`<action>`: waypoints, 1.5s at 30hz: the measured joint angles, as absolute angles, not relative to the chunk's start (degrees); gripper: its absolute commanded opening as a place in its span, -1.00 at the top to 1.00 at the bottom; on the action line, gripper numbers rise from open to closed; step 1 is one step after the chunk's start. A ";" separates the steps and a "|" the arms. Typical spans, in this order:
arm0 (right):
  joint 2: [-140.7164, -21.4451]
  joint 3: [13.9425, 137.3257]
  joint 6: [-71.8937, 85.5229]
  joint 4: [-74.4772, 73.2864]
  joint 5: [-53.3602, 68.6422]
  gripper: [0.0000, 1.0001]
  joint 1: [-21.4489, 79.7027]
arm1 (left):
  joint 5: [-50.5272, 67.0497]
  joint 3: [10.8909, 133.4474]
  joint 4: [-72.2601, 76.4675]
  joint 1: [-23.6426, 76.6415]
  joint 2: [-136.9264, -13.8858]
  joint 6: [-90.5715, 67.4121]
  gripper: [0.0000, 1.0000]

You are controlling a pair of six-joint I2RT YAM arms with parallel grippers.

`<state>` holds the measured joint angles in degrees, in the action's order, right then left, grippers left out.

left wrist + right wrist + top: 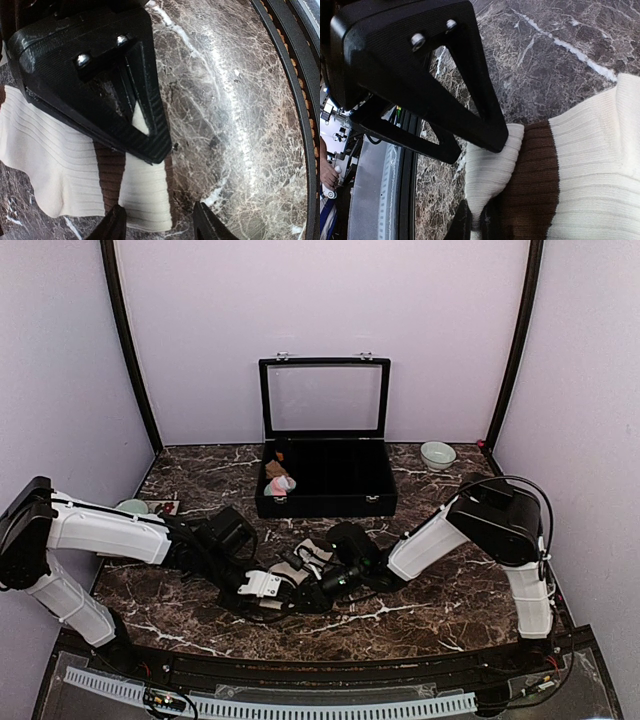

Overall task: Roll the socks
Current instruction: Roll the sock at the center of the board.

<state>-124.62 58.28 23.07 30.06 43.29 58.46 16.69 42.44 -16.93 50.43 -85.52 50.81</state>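
We see the cream-beige sock (600, 165) lying on the dark marbled surface (450, 590) in the near middle, where the two arms meet. It is ribbed, with a dark brown band (530, 185) across it close to one end. The right gripper (477, 226) comes in from the right. Its jaws are pressed together on the sock's cream edge just past the brown band, and in the right wrist view the fabric is bunched between the tips.

The left gripper (160, 227) reaches in from the left with its jaws spread. One tip is over the ribbed cream end of the sock and the other is over bare marble just beside it. We cannot tell whether either tip touches the fabric. In the left wrist view a black triangular plate (85, 85) with two screw heads sits in front of the sock and hides part of the band. The rest of the sock lies flat and spreads out to the left of it.

The pink sock (281, 483) is well apart from the arms, in the left end of a black case (330, 508). The case stands at the far middle of the surface with its glass lid (325, 397) upright. A small tan-brown bundle (275, 468) lies just behind the pink sock in the case. A pale green bowl (437, 454) sits to the right of the case, near the far right corner.
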 measured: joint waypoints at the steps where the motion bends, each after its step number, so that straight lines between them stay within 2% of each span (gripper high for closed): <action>1: -124.62 58.22 23.05 30.24 43.31 0.94 58.46 | 16.69 42.44 -16.82 50.43 -85.52 50.83 0.06; 15: -124.66 57.78 23.31 31.57 43.72 0.94 58.37 | 14.22 39.70 -12.19 51.46 -86.48 52.36 0.31; 20: -124.66 57.78 23.38 31.62 43.79 0.86 58.35 | 12.91 39.24 -9.96 52.31 -87.09 52.53 0.56; 24: -124.29 57.52 23.44 32.03 43.72 0.69 58.35 | 12.08 39.27 -7.68 52.56 -88.16 52.42 1.00; 25: -124.05 57.30 23.35 32.08 43.59 0.65 58.35 | 11.81 39.29 -7.11 52.62 -88.36 52.51 1.00; 27: -123.00 55.88 23.35 31.97 43.05 0.46 58.22 | 11.53 39.29 -6.52 52.66 -88.44 52.42 1.00; 30: -120.36 52.10 23.57 32.27 41.67 0.42 57.87 | 11.57 39.29 -6.42 52.69 -88.49 52.29 1.00; 33: -117.19 47.68 23.77 33.04 40.25 0.20 57.08 | 12.03 39.35 -6.61 52.69 -88.49 52.31 1.00; 35: -114.63 44.66 23.70 34.20 38.33 -0.91 56.88 | 12.47 39.75 -7.44 52.69 -88.58 52.40 1.00; 36: -113.45 43.18 23.92 34.98 37.45 -0.98 56.88 | 12.60 40.23 -8.19 52.66 -88.84 52.58 1.00; 39: -108.27 37.80 23.46 37.85 33.08 -0.99 56.99 | 13.10 42.48 -10.87 52.66 -90.26 53.15 1.00; 45: -93.12 24.77 23.77 35.88 13.80 -0.99 57.76 | 15.20 46.61 -15.38 52.58 -93.06 53.65 1.00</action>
<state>-93.12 24.77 23.77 35.88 13.80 57.76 15.20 46.61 -15.38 52.58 -93.06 53.65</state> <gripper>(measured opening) 0.994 0.046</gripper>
